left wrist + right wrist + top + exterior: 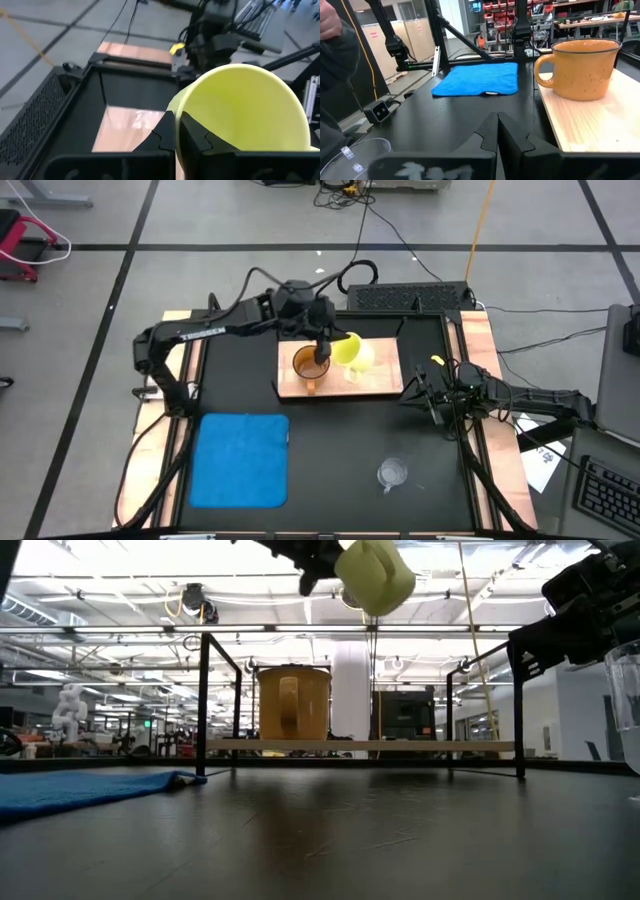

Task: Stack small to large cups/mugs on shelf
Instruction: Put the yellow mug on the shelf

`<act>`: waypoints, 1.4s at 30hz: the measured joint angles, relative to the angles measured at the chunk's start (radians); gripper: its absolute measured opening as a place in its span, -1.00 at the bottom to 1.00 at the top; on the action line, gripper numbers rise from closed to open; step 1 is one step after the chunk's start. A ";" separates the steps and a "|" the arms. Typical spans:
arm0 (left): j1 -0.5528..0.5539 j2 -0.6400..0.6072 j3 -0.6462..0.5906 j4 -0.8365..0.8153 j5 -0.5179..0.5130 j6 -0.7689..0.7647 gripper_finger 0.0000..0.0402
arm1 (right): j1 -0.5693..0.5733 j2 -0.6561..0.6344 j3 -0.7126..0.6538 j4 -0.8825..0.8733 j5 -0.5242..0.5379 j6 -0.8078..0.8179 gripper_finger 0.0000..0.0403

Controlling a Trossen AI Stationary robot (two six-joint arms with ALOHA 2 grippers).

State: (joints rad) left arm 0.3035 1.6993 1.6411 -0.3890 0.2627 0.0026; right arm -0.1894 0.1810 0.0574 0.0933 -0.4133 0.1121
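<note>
Orange mug [310, 364] sits upright on my shelf [380, 380], toward its left end, handle facing the near edge. Yellow mug [349, 350] is in the air above the shelf, just right of the orange one, tilted on its side, pinched at the rim in my left gripper [322, 352]. Glass cup [392, 474] stands upright, clear, on the black tabletop, well apart from the shelf, near the front. Shelf is light wood with dark corner brackets.
</note>
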 joint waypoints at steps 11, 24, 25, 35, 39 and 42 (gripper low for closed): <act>0.054 0.225 0.325 -0.259 0.010 0.057 -0.98 | 0.000 0.001 0.000 -0.008 0.000 0.000 -1.00; 0.103 0.424 0.548 -0.464 0.010 0.115 -0.98 | 0.000 0.001 0.000 -0.007 0.000 -0.004 -1.00; 0.103 0.433 0.551 -0.474 0.011 0.120 -0.98 | 0.000 0.001 0.000 -0.007 0.000 -0.004 -1.00; 0.100 0.472 0.553 -0.530 0.025 0.147 -0.98 | 0.000 0.001 0.000 -0.001 0.001 -0.004 -1.00; 0.095 0.492 0.552 -0.557 0.027 0.153 -0.98 | 0.000 0.001 0.000 0.000 0.001 -0.004 -1.00; 0.089 0.510 0.552 -0.585 0.027 0.156 -0.98 | 0.000 0.003 0.000 0.000 0.001 -0.004 -1.00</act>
State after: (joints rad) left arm 0.3928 2.2089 2.1933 -0.9738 0.2897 0.1582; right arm -0.1890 0.1844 0.0574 0.0933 -0.4126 0.1080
